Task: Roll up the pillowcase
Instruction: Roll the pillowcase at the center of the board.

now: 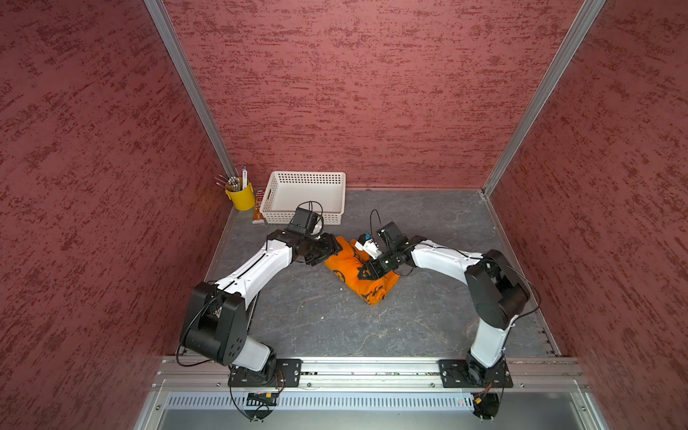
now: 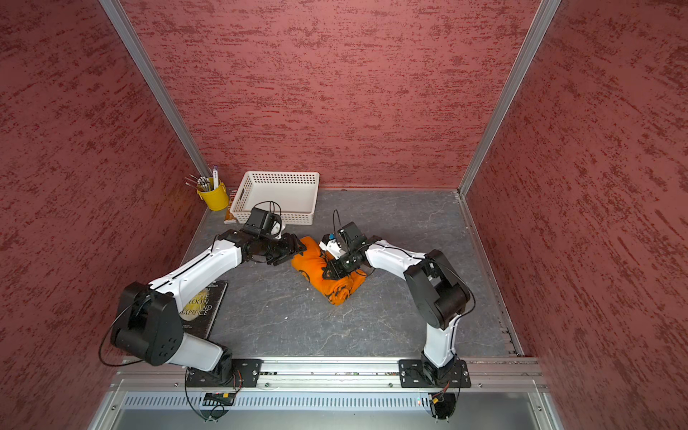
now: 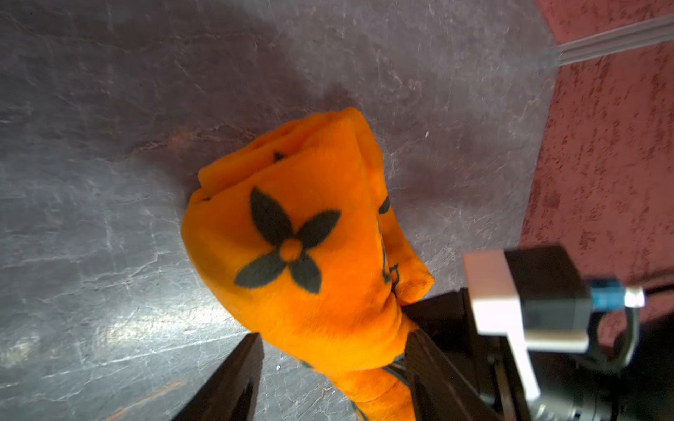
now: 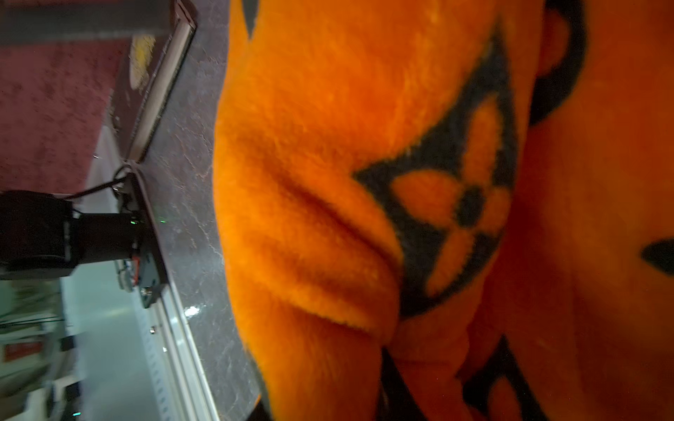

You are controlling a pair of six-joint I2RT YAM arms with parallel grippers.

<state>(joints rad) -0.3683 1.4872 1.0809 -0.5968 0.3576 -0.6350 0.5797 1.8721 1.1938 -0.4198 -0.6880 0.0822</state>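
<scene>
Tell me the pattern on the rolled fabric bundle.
Bright orange plush pillowcase with black four-petal flowers; clearest in left wrist view.

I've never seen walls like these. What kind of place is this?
Probably a robot test booth: left arm and right arm bolted to a metal rail, red wall panels on three sides, grey tabletop.

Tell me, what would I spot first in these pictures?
The bright orange pillowcase with black flowers, bundled into a chunky roll on the grey table. Both arms meet on it: the left gripper straddles one end, the right gripper digs into its middle. Behind, a white basket and a yellow pen cup stand far left.
</scene>
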